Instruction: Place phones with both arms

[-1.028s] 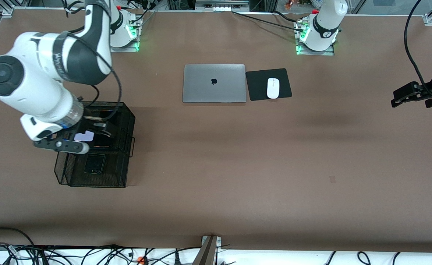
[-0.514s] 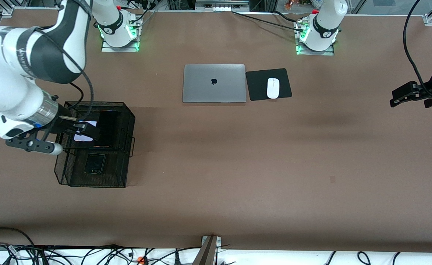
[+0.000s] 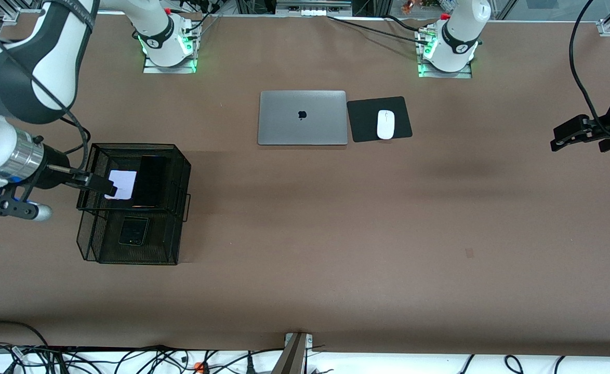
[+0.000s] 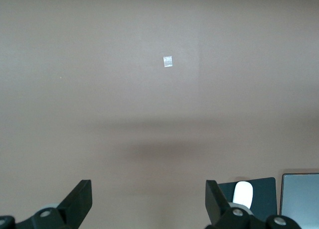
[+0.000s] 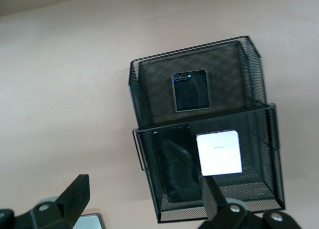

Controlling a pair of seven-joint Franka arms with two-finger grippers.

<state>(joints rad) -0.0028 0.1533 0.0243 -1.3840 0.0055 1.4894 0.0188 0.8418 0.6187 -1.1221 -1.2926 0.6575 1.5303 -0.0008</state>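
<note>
A black mesh basket (image 3: 180, 171) with two compartments holds all three phones. The pale lavender phone (image 3: 122, 185) and the long black phone (image 3: 150, 181) lie side by side in the compartment farther from the front camera. The small black phone (image 3: 133, 231) lies in the nearer one. The right wrist view shows the lavender phone (image 5: 219, 153), the long black one (image 5: 174, 162) and the small black one (image 5: 190, 90). My right gripper (image 3: 89, 179) (image 5: 144, 196) hangs open and empty over the basket's rim. My left gripper (image 3: 580, 136) (image 4: 148, 199) waits open and empty over bare table at the left arm's end.
A shut grey laptop (image 3: 302, 118) lies toward the robots' bases, with a white mouse (image 3: 385, 124) on a black pad (image 3: 365, 120) beside it. A small pale mark (image 4: 168, 61) sits on the brown tabletop.
My right arm has drawn back from over the basket toward its own end of the table, uncovering the lavender phone lying in the basket. The left arm has stayed still.
</note>
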